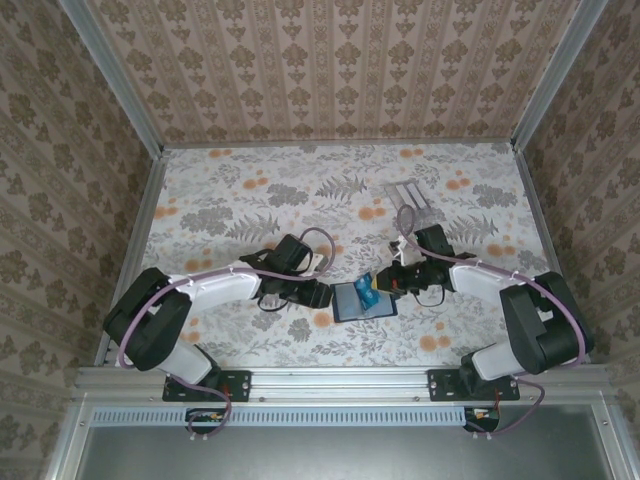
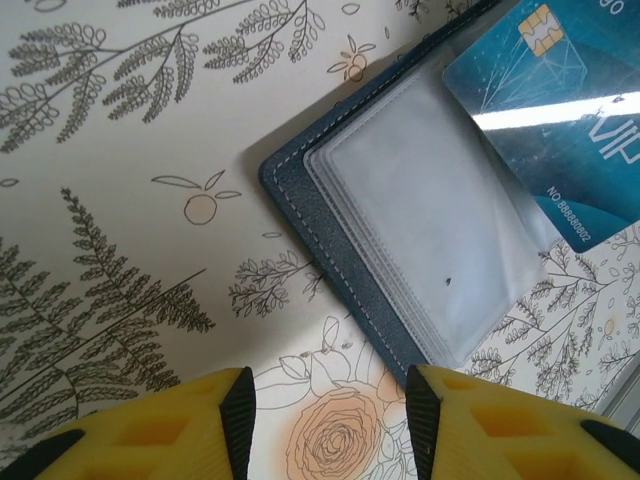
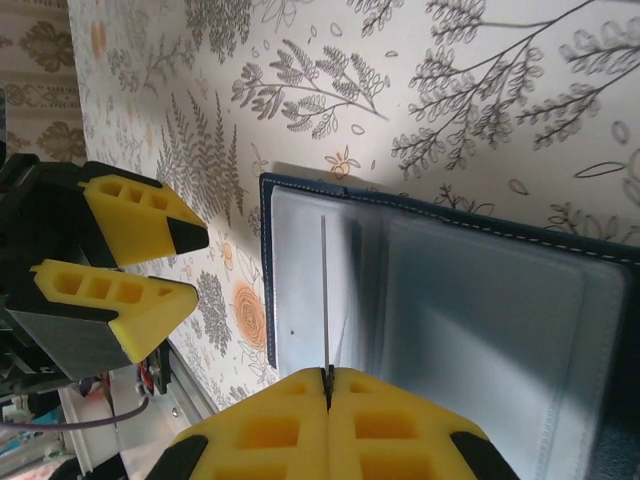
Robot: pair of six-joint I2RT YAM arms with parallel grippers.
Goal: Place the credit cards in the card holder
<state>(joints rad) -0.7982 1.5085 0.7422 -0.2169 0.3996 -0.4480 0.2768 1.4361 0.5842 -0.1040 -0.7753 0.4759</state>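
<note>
The dark navy card holder [image 1: 350,305] lies open on the flowered table between the two arms, its clear sleeves [image 2: 420,220] facing up. My right gripper [image 1: 387,284] is shut on a light blue credit card [image 2: 560,110] with a gold chip, held over the holder's right half. From the right wrist that card [image 3: 324,290] appears edge-on as a thin line rising from the shut gripper [image 3: 327,375] above the holder [image 3: 480,320]. My left gripper [image 2: 330,390] stands open just off the holder's left edge with only tablecloth between its fingers, and is also seen as the left gripper [image 3: 192,265].
A pale see-through slotted rack [image 1: 410,195] stands behind the right arm. Patterned walls close in the table on three sides, and a metal rail [image 1: 340,380] runs along the near edge.
</note>
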